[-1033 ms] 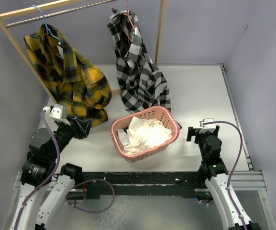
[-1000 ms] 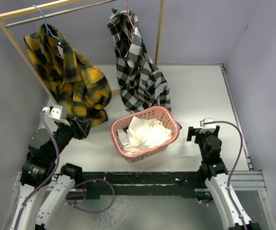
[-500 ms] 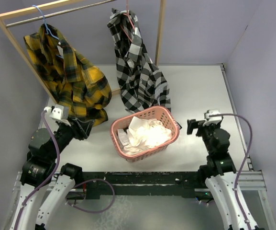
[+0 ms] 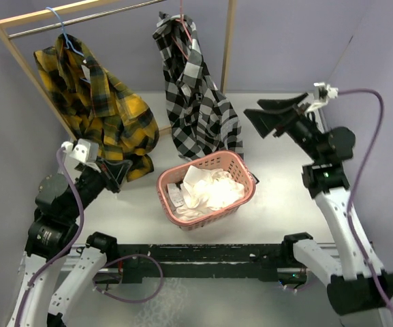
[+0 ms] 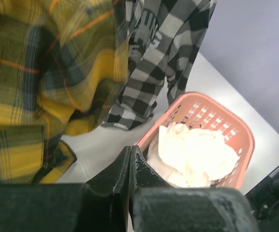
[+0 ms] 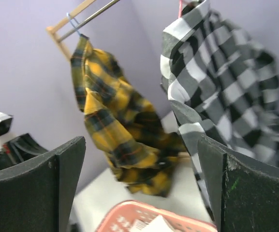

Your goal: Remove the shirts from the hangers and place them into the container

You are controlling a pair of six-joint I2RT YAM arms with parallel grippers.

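Note:
The yellow and dark checked shirt (image 4: 94, 102) hangs on a light blue hanger (image 4: 60, 24). Beside it, the black and white checked shirt (image 4: 197, 102) hangs on a pink hanger (image 4: 181, 30). The pink basket (image 4: 204, 218) stands in front of them. My left gripper (image 4: 120, 170) is shut with nothing between its jaws, just below the yellow shirt's hem (image 5: 28, 159) and left of the basket (image 5: 236, 123). My right gripper (image 4: 252, 109) is raised and open, right of the black and white shirt (image 6: 216, 82), facing both shirts and apart from them.
White cloth (image 4: 210, 191) fills the basket. The shirts hang from a metal rod (image 4: 87, 17) in a wooden rack (image 4: 26, 65) whose right post (image 4: 229, 48) stands behind the black and white shirt. Walls close in on the left and right.
My right arm has lifted off the near right of the table and swung up toward the black and white shirt, still open. My left gripper has shut and risen slightly.

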